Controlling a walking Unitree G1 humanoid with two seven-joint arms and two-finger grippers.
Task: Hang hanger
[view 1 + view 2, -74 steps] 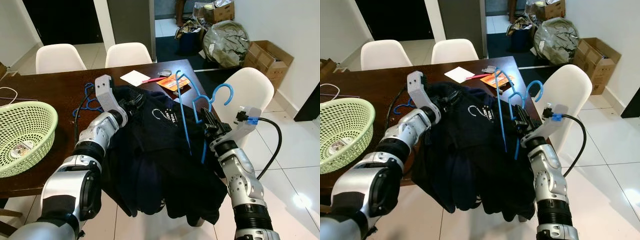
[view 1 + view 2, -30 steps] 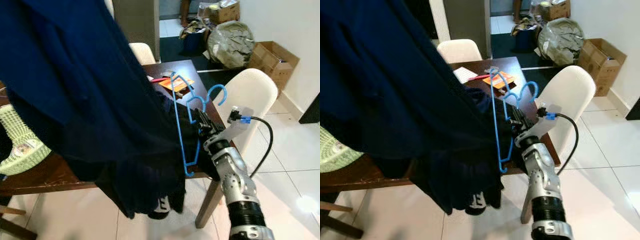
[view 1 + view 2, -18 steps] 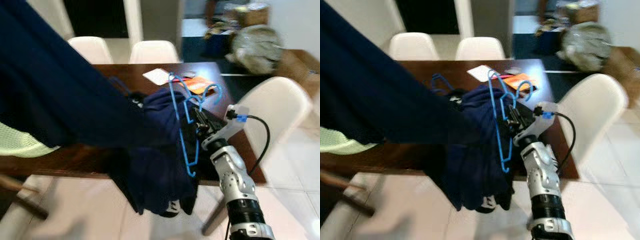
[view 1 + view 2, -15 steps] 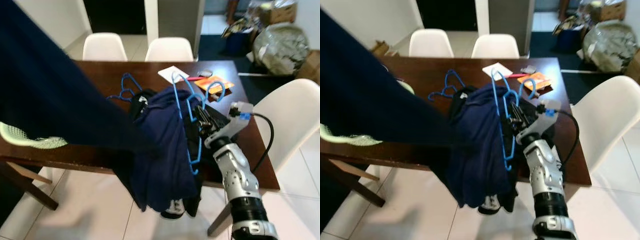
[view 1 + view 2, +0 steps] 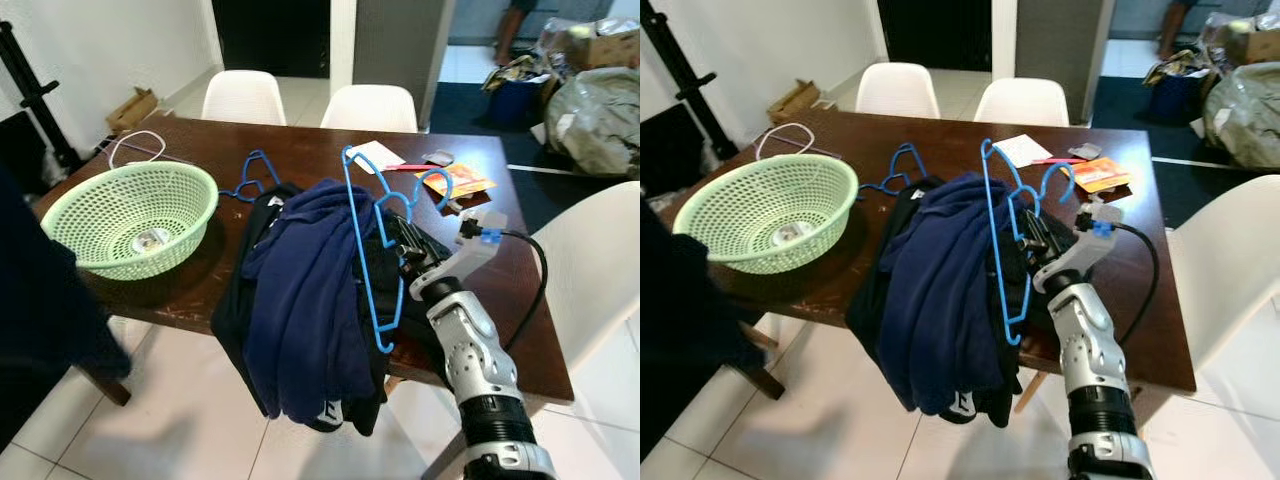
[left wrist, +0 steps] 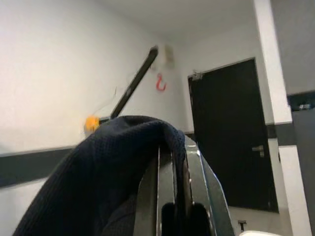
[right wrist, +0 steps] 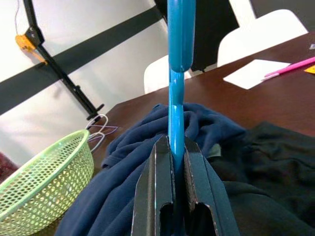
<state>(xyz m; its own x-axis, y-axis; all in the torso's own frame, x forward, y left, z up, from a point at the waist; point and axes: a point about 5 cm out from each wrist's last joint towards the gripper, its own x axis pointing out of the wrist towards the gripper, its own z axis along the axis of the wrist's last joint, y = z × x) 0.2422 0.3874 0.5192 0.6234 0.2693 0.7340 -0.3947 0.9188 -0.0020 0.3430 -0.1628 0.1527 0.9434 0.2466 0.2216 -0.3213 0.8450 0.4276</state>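
Observation:
My right gripper point(image 5: 401, 240) is shut on a blue plastic hanger point(image 7: 175, 73), held upright over the front right of the brown table point(image 5: 210, 280). The hanger's hook points up. A heap of navy and black clothes point(image 5: 300, 300) lies beside it and droops over the table's front edge. A second blue hanger point(image 5: 250, 176) lies flat on the table behind the heap. In the left wrist view my left gripper point(image 6: 173, 156) is raised, shut on a dark navy garment point(image 6: 98, 172) that drapes over its fingers. That garment hangs at the far left point(image 5: 40, 330).
A green mesh basket point(image 5: 130, 215) sits on the table's left. Paper and orange items point(image 5: 455, 182) lie at the back right. White chairs stand behind point(image 5: 243, 98) point(image 5: 372, 105) and to the right point(image 5: 590, 270). A black rack pole point(image 5: 30, 90) rises at the left; bags point(image 5: 600, 110) sit at the far right.
The view has swung left and pulled back. The navy garment on my left gripper has swept off to the left edge, uncovering the basket. My right gripper still holds the blue hanger.

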